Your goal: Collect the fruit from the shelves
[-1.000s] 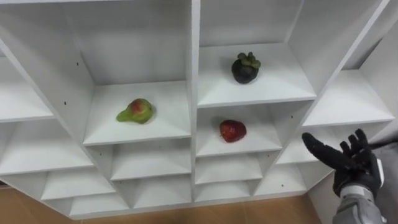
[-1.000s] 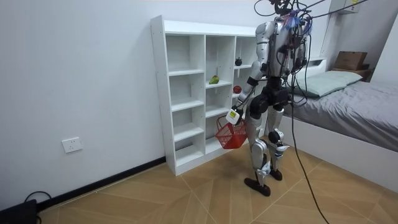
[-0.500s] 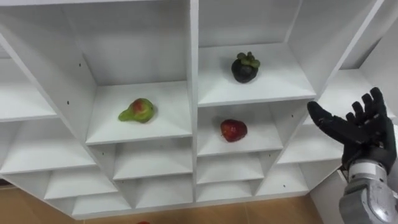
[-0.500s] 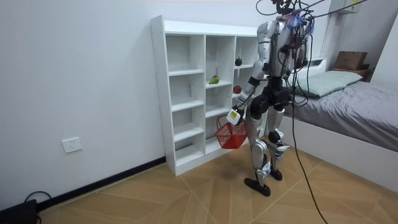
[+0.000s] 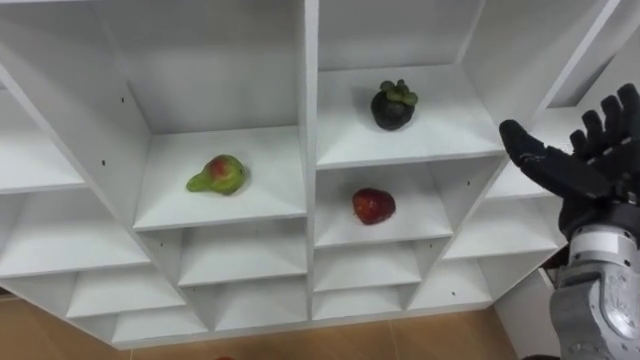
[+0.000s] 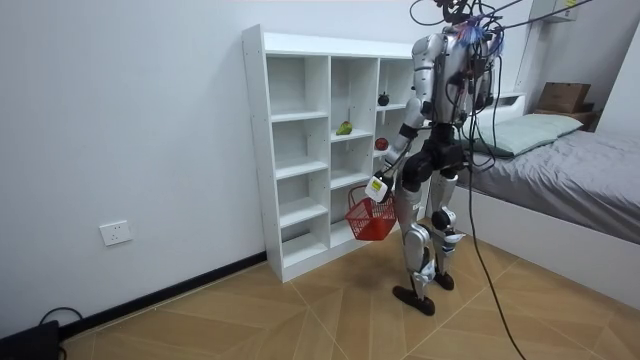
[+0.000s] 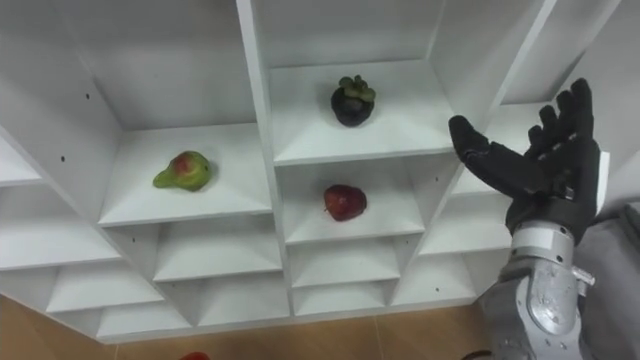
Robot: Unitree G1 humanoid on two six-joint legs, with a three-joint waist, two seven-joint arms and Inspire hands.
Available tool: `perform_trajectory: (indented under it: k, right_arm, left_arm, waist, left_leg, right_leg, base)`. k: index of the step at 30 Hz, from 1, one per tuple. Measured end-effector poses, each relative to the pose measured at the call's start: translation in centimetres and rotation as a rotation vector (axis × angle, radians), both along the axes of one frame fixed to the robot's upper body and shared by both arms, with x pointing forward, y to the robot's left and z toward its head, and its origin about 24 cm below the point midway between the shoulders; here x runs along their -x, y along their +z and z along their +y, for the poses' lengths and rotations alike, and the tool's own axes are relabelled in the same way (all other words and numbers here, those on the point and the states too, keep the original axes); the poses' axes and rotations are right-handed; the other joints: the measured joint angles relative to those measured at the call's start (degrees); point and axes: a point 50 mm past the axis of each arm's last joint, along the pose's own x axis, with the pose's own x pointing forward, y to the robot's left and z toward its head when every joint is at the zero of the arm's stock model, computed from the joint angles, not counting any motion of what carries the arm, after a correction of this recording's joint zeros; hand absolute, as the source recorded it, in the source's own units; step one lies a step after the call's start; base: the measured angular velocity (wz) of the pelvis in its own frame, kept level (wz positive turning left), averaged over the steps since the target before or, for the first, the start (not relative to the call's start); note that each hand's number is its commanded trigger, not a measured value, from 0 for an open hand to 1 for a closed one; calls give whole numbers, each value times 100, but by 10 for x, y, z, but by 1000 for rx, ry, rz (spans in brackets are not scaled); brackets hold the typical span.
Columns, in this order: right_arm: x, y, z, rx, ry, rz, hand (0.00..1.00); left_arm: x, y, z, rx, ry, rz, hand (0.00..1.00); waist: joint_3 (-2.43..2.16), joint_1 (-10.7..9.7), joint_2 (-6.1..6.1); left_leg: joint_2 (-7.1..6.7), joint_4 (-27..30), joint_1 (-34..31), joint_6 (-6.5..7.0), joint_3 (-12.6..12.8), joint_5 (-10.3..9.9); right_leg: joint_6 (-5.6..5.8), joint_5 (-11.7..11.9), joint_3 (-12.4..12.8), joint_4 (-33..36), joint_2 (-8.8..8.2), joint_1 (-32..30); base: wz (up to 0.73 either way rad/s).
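A white closet (image 5: 308, 120) of open shelves faces me. A green and red pear (image 5: 218, 175) lies in a middle compartment. To its right, a dark mangosteen (image 5: 393, 106) sits on the upper shelf and a red fruit (image 5: 373, 206) on the shelf below. My right hand (image 5: 585, 170) is raised at the closet's right side, open with spread fingers, level with the mangosteen's shelf and touching nothing. In the room view I stand in front of the closet, and my left hand (image 6: 377, 187) hangs low with a red basket (image 6: 371, 218) held by its handle.
A bed (image 6: 575, 175) stands close behind me at the room view's right, with a cardboard box (image 6: 565, 96) beyond it. The other closet compartments hold nothing. Wooden floor (image 6: 300, 320) lies open at the room view's left.
My right hand has risen from the lower right to the height of the mangosteen's shelf, staying open. The fruits and the basket have not moved.
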Motion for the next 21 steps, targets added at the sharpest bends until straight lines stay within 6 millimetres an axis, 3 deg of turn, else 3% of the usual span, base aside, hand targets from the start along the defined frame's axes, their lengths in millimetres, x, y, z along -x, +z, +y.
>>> perform_trajectory:
  k: [9, 21]
  right_arm:
    - [-2, 9, 11, 63, 78, -37, 0]
    - [-5, 30, 25, 91, 196, -140, 0]
  left_arm:
    - [6, -1, 0, 0, 2, 24, 100]
    - [-2, -2, -5, 8, -51, 7, 100]
  waist:
    - [-7, -21, -64]
    - [33, -29, 53]
  left_leg:
    - [0, 40, -10, 1, 6, -1]
    - [21, 17, -97, 2, 2, -4]
  right_leg:
    - [-5, 3, 3, 5, -5, -8]
    - [-23, 19, -11, -4, 21, -6]
  base:
    - [0]
    - [0]
